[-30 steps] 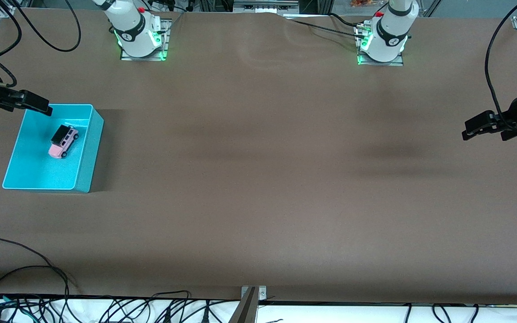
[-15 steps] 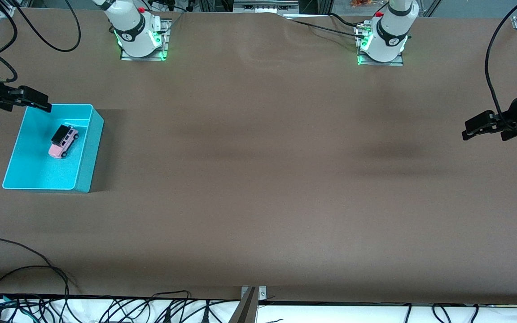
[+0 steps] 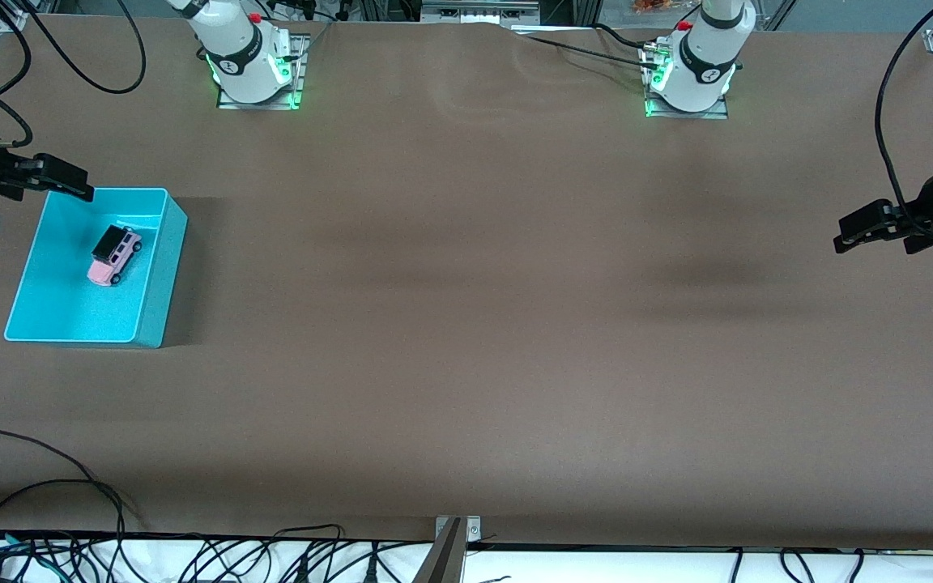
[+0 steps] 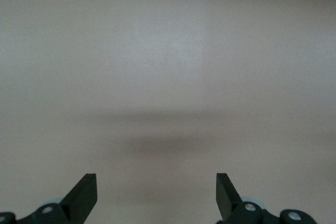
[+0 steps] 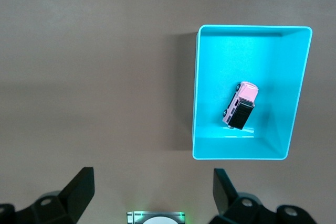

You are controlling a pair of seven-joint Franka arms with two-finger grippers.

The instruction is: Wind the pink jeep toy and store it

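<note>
- Right gripper: raised over the table just beside the turquoise bin, at the right arm's end; jaws spread wide, holding nothing.
- Pink jeep toy: on its wheels inside the turquoise bin.
- Left gripper: over bare table at the left arm's end; jaws apart, empty, waiting.

I see the pink jeep toy at the left of the front frame, small and boxy, its body pale pink, roof and rear black, wheels dark; it stands upright on all its wheels on the floor of the turquoise bin, set diagonally, pink nose toward the lower left, touching no wall.
</note>
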